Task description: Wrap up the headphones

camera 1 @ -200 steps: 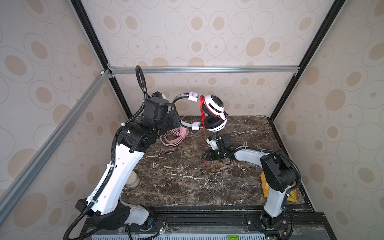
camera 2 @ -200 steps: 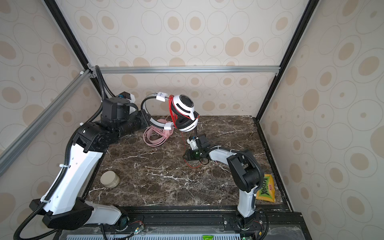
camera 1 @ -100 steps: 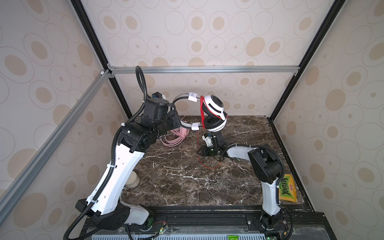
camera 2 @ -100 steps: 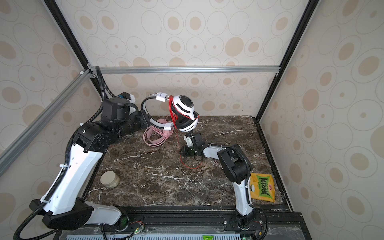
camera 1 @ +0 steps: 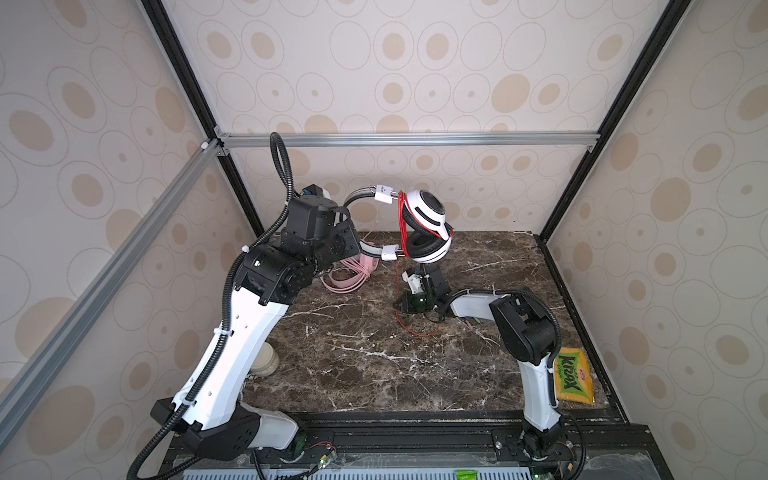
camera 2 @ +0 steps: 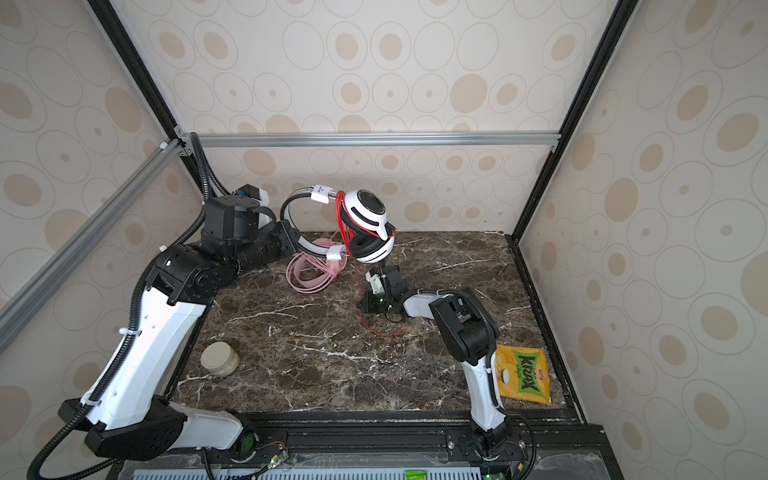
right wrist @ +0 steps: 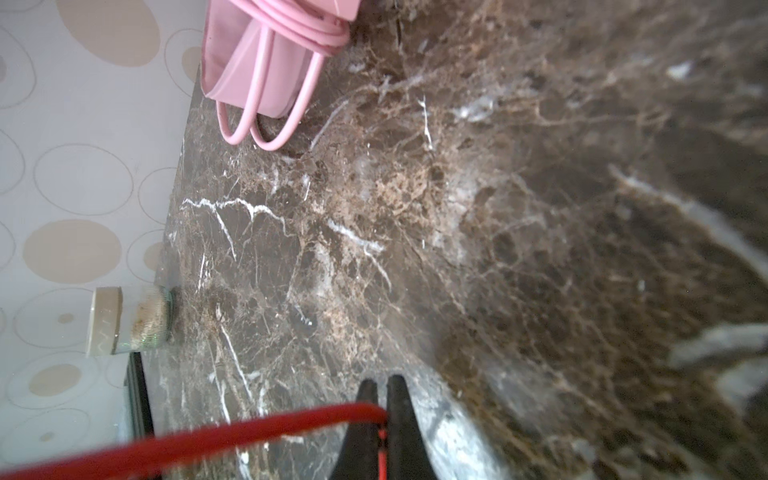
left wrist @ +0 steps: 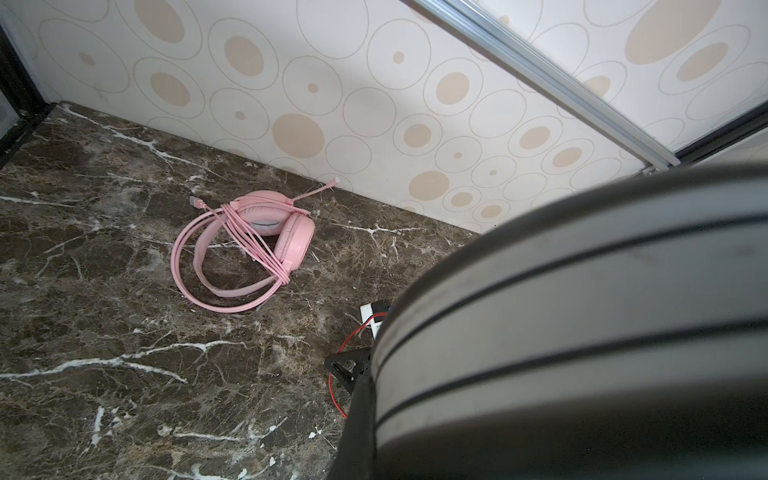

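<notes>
- Marble tabletop (camera 1: 365, 365), dotted walls (camera 1: 415, 62); pink headset (left wrist: 297, 241) at eleven o'clock.
- Left end effector (camera 2: 294, 239) clamps white headset (camera 2: 368, 224) aloft.
- Right end effector (right wrist: 383, 384), open earlier, now pinches red cable (right wrist: 249, 431).

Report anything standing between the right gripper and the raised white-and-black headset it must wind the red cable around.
Nothing visible does. The right gripper is shut on the red cable just below the white-and-black headset, with only that cable and air between them. The pink headset lies on the table to the side, clear of that path.

White arms (camera 1: 232, 357), black joints (camera 1: 270, 272), ribbed black hose (camera 1: 279, 158)
</notes>
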### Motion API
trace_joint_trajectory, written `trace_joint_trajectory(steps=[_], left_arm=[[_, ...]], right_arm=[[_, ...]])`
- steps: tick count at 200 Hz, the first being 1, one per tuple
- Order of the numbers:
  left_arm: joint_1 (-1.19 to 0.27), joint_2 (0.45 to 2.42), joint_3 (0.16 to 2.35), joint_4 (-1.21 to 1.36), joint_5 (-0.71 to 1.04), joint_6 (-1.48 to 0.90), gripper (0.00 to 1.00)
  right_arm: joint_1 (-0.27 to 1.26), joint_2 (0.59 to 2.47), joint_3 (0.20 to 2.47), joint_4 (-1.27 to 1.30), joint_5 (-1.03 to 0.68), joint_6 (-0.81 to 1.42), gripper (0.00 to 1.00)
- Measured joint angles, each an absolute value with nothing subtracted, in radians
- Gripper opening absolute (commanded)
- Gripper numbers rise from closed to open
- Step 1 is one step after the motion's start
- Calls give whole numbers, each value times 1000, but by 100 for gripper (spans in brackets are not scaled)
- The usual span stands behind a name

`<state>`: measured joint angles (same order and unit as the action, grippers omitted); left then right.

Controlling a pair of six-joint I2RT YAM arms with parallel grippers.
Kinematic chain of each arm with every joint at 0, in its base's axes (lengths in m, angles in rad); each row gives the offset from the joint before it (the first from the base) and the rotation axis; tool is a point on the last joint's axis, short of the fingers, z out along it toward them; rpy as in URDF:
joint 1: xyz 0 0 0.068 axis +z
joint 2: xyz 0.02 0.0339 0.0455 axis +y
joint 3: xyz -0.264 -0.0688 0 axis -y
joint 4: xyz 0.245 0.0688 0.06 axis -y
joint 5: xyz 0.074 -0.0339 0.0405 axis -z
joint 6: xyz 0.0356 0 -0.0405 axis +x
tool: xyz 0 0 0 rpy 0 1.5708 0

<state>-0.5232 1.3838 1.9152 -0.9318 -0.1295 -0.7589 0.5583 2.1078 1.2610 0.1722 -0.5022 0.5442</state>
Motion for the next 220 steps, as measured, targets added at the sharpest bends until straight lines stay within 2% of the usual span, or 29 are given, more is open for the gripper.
trace_joint_trajectory(steps=[38,113,220], left_arm=[[-482,1398,1934,-939,-152,-821,0],[-402,1496,2003,-890,-208,-931,0],[-314,1565,2032,-868,-133,-1010,0]], right_arm=[[558,2034,1189,44,-499,516,0],[582,1650,1120,-358,-475,381,0],[724,1489,1117,-686,-345,249,0]])
